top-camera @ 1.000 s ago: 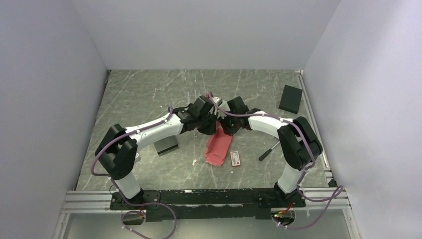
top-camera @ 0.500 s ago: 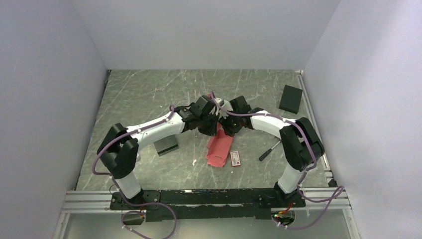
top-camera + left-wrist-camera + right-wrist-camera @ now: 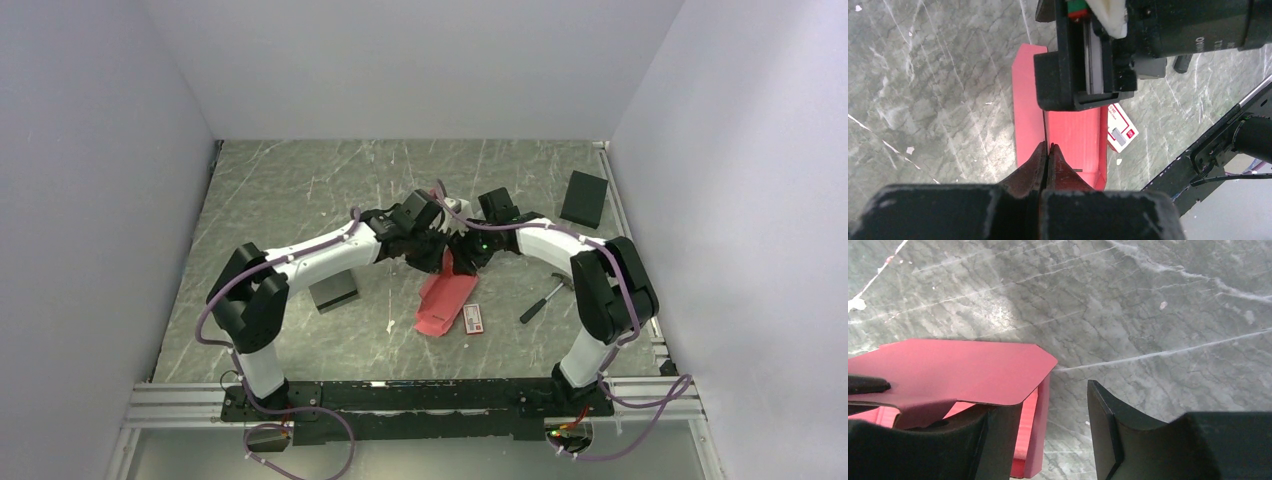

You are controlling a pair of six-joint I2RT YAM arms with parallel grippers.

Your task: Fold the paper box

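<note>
paper box (image 3: 446, 300) is in the middle of the table (image 3: 300, 190), between the 2 arms; far end raised at the grippers, near end looks to rest on the surface just beside the small printed packet (image 3: 473, 318); left gripper (image 3: 1048, 150) clenched on 1 thin upright wall of the box, card pinched edge-on between the tips; right gripper (image 3: 1060, 410) released, jaws apart, bare table showing in the gap, nothing held; 1 pointed flap (image 3: 963, 370) lies across its left finger, touching or just above, can't tell which.

handling, my read: thin cardboard, very light, so it will slide or lift under any push unless 1 claw anchors it; stiff in-plane, floppy across the creases, so it should bend there and nowhere else; matte face, decent friction for the pads; kinks easily, so no hard squeeze mid-panel.

where to grab: flaps or walls near a free edge, close to a crease, pads flat on both faces; left pinch serves as anchor; right should take the pointed flap near its tip to swing it over.
</note>
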